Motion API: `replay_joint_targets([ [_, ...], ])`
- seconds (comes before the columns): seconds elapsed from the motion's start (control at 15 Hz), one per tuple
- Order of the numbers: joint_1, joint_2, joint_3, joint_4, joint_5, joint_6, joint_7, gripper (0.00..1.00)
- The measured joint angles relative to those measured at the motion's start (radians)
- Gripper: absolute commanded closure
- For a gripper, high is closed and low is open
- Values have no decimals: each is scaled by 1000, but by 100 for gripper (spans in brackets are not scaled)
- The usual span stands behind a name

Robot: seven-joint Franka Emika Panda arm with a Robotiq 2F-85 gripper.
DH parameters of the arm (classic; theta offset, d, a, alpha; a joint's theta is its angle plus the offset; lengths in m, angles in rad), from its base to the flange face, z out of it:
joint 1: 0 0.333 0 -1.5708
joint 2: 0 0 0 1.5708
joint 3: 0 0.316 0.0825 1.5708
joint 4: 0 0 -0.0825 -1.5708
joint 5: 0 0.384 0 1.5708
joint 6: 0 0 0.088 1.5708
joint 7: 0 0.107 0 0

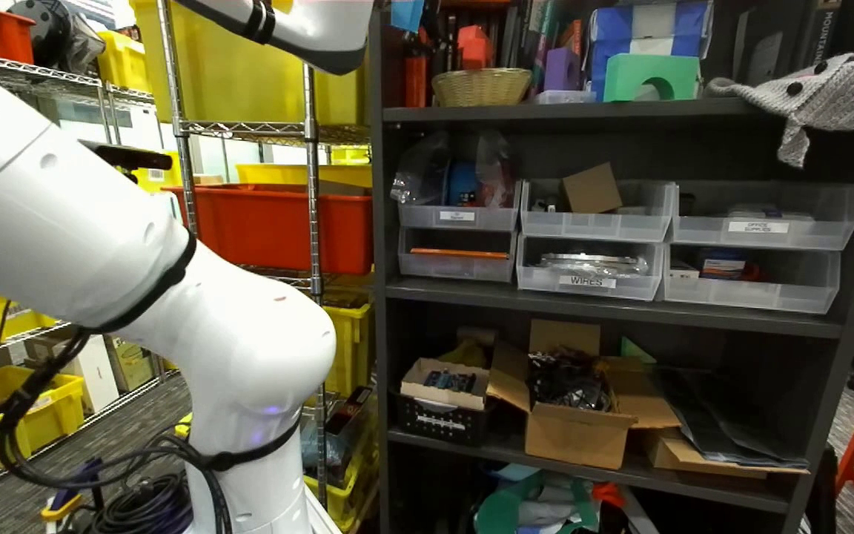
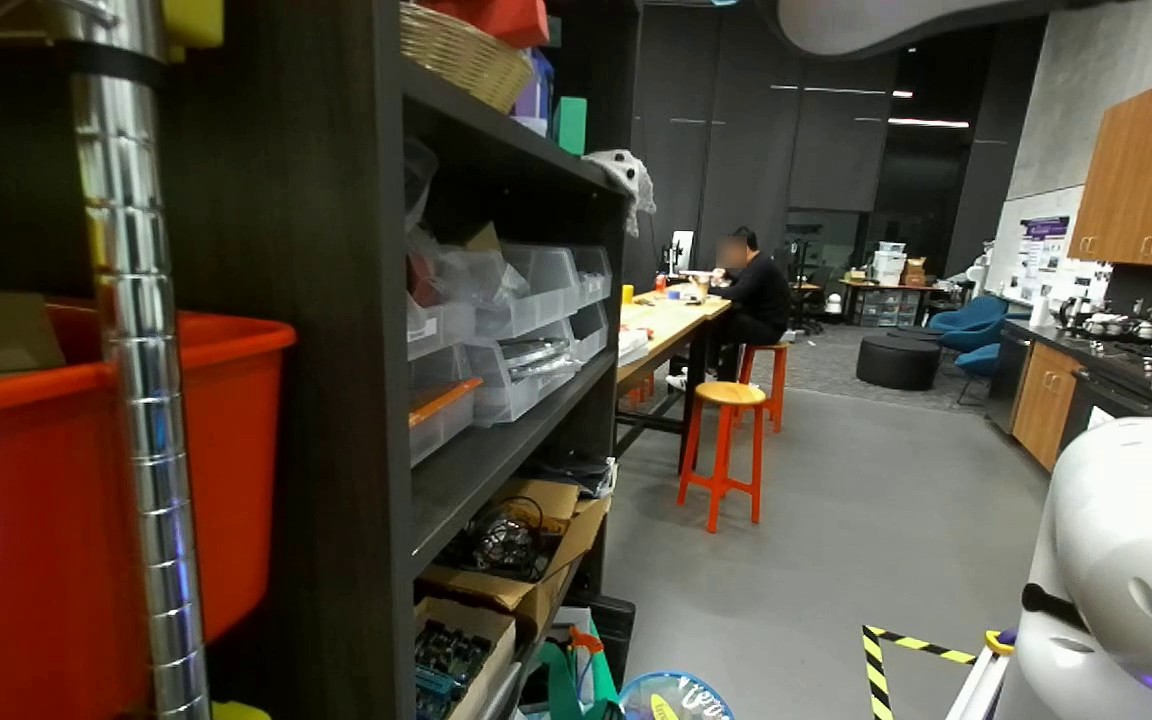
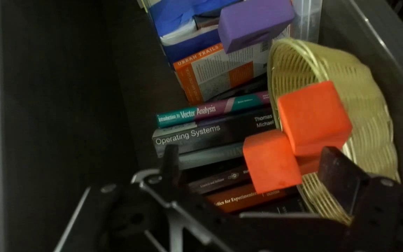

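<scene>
Hovering at the top shelf: black two-fingered gripper (image 3: 250, 159), jaws spread wide. Between its fingers in the wrist view: matte bright red-orange squared piece (image 3: 273, 164), showing two cube-like ends; can't tell if one piece or two. Sits at the mouth of a pale-yellow woven basket (image 3: 366, 94), rising above the rim; how deep, unclear. One dark fingertip (image 3: 339, 171) overlaps it in view, contact can't be told.

Near the basket: matte purple block (image 3: 257, 24), clear plastic container (image 3: 308, 24). Behind: upright books, incl. teal-and-purple "Introduction to Vector Analysis" (image 3: 212, 110) and black "Operating Systems" (image 3: 201, 134).

Same shelf, exterior view: mint-green arched block (image 1: 649, 67) in front of a blue-and-white package (image 1: 646, 30); grey knitted animal toy (image 1: 820, 96) hanging over the shelf edge.

Lower in the tall dark-grey shelf unit (image 1: 620, 306): stacked translucent plastic bins (image 1: 634, 288), one labelled WIRES; below those, brown cardboard box (image 1: 575, 437), flaps spread, dark jumble inside.

White robot arm (image 1: 256, 334) in front of a chrome wire rack (image 1: 313, 245) with a red plastic bin (image 1: 264, 230).

In an exterior view: person in black (image 2: 761, 290) seated at a long wooden table (image 2: 676, 315), orange-legged wooden-seat stool (image 2: 731, 393) nearby.
</scene>
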Motion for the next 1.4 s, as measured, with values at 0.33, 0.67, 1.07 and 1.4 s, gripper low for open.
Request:
replay_joint_targets([
  [0.33, 31, -155, -178, -208, 22, 135, -117, 0],
  [0.67, -83, -185, -239, -331, -35, 167, -82, 0],
  [1.07, -344, -104, -111, -379, -86, 197, 186, 0],
  [1.4, -356, 57, -96, -358, 1, 186, 225, 0],
])
